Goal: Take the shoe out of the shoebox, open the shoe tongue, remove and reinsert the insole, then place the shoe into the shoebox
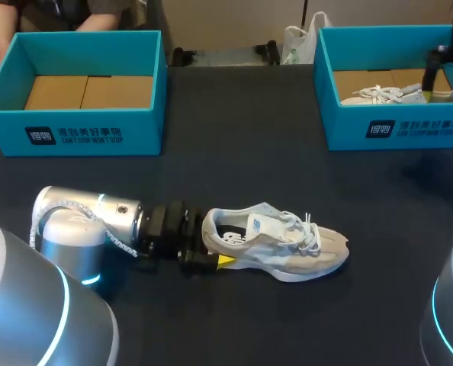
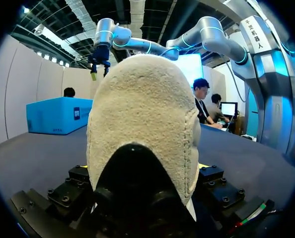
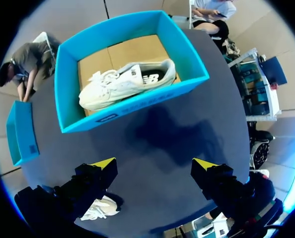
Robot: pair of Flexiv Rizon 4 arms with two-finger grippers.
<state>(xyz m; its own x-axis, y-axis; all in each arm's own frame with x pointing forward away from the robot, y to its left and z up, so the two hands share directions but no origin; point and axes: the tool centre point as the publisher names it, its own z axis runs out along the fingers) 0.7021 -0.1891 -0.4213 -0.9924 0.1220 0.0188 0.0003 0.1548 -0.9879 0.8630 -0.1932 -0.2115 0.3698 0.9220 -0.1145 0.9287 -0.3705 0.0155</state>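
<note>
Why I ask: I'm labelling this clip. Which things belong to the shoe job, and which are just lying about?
Job: beige shoe on the table; left gripper shut on its heel; empty shoebox.
Lying about, likely: second shoebox; white shoe in it; right gripper, open above it.

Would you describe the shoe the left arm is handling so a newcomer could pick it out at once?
On the dark table, look toward the near edge. The beige shoe stands there on its sole, heel in the left gripper. Unlike the white shoe inside the right blue box, it is out on the tabletop.
</note>
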